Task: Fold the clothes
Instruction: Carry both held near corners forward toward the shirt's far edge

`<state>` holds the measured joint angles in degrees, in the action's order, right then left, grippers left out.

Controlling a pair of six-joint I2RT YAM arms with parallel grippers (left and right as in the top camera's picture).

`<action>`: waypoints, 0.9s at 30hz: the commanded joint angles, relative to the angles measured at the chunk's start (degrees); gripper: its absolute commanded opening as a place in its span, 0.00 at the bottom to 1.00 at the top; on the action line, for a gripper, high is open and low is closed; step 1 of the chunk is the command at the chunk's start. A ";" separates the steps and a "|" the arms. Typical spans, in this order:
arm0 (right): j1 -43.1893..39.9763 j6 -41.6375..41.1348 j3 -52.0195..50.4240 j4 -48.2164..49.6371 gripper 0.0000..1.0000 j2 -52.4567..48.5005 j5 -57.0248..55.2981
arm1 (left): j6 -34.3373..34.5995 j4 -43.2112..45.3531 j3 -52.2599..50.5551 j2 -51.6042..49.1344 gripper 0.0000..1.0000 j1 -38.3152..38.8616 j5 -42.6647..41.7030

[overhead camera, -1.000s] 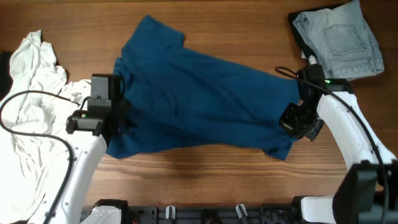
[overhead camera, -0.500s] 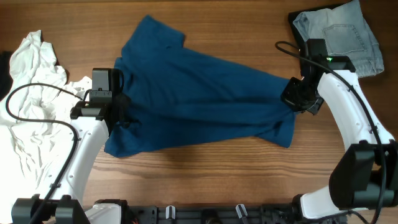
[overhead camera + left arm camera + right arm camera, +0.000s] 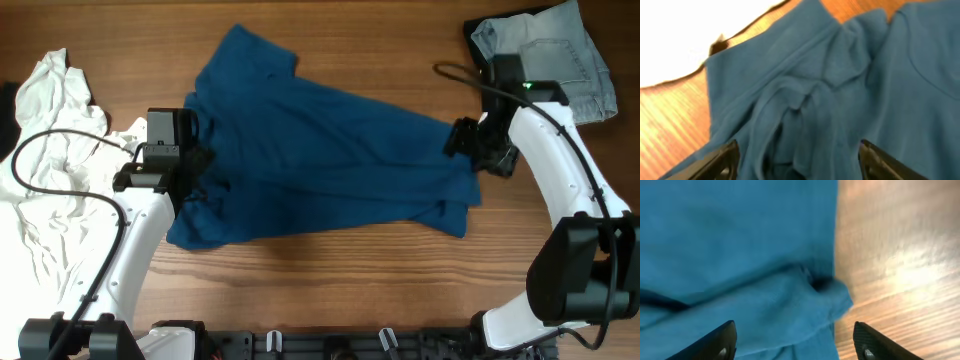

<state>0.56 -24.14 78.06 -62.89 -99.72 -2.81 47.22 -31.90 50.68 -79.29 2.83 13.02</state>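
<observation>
Robotics lab bench: wood-grain table [image 3: 340, 265], two cabled white arms [image 3: 135, 250] mounted at edge.

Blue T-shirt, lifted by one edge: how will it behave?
Probably floppy: the blue T-shirt lies in soft folds, bunched near the left tool. Likely to sag and drape, not hold shape. Pushed, it would probably wrinkle up rather than slide over the table.

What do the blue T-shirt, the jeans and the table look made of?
Blue T-shirt: soft matte knit, probably cotton; it bunches in limp folds.
Jeans: pale washed denim, with a stitched pocket and seams.
Table: wood or wood-look laminate, slightly glossy; grain lines and a light glare show.
</observation>
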 commanded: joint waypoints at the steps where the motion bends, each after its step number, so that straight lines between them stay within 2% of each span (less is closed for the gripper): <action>1: -0.24 4.22 6.40 0.28 0.76 -0.37 0.57 | -2.91 3.50 0.46 -0.37 0.73 -0.50 -3.65; 2: -0.26 4.66 7.10 0.28 0.75 -0.37 1.25 | -3.82 5.35 0.46 -0.52 0.70 -0.48 -4.70; 3: -0.26 4.68 7.19 0.26 0.66 -0.37 1.90 | -3.96 7.23 0.52 -0.79 0.64 -0.50 -5.55; 4: -0.26 4.66 7.17 -0.13 0.61 -0.48 2.71 | -4.02 8.66 1.09 -1.70 0.54 -0.48 -6.43; 7: -0.24 6.01 7.17 -0.72 0.57 -1.09 3.06 | -6.71 10.86 3.78 -5.81 0.53 -0.44 -8.83; 8: -0.24 6.16 7.17 -0.52 0.62 -1.22 2.86 | -6.99 11.69 4.90 -7.65 0.55 -0.33 -8.98; 9: -0.26 6.36 7.17 -0.26 0.75 -1.22 2.84 | -7.02 12.50 6.71 -10.08 0.58 -0.33 -9.55; 10: -0.24 7.63 7.17 0.17 0.81 -1.22 2.86 | -7.89 13.11 9.35 -13.22 0.59 -0.33 -11.10; 11: -0.26 7.89 7.17 0.28 0.82 -1.22 2.80 | -7.87 13.03 11.72 -15.85 0.59 -0.33 -12.11; 15: -0.26 9.35 7.17 -0.72 0.85 -1.22 2.67 | -9.97 9.33 25.46 -28.81 0.61 0.57 -17.77; 20: -0.20 10.67 7.17 -3.85 0.88 -1.22 3.43 | -15.63 4.59 38.60 -37.48 0.64 4.63 -16.06; 22: -0.20 11.34 7.17 -4.79 0.73 -1.22 4.74 | -16.83 3.91 41.62 -39.74 0.63 5.64 -15.30; 23: -0.20 12.31 7.17 -4.90 0.72 -1.22 5.25 | -17.00 4.24 42.40 -40.54 0.63 5.90 -15.04; 24: -0.17 12.87 7.17 -4.90 0.79 -1.22 5.27 | -17.03 4.85 43.12 -41.53 0.64 5.97 -13.97; 25: -0.11 13.38 7.17 -4.87 0.93 -1.20 5.27 | -17.00 5.20 43.60 -42.25 0.67 5.95 -13.11; 26: 0.02 13.68 7.17 -4.87 0.99 -1.20 5.20 | -17.00 5.60 43.95 -42.91 0.67 5.75 -12.66; 27: 0.39 13.64 7.17 -4.81 1.00 -1.20 4.98 | -17.05 6.45 44.11 -43.87 0.67 5.44 -11.89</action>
<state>0.56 -12.14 84.49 -67.70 -100.25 1.28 32.10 -26.52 93.25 -120.09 9.23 -1.80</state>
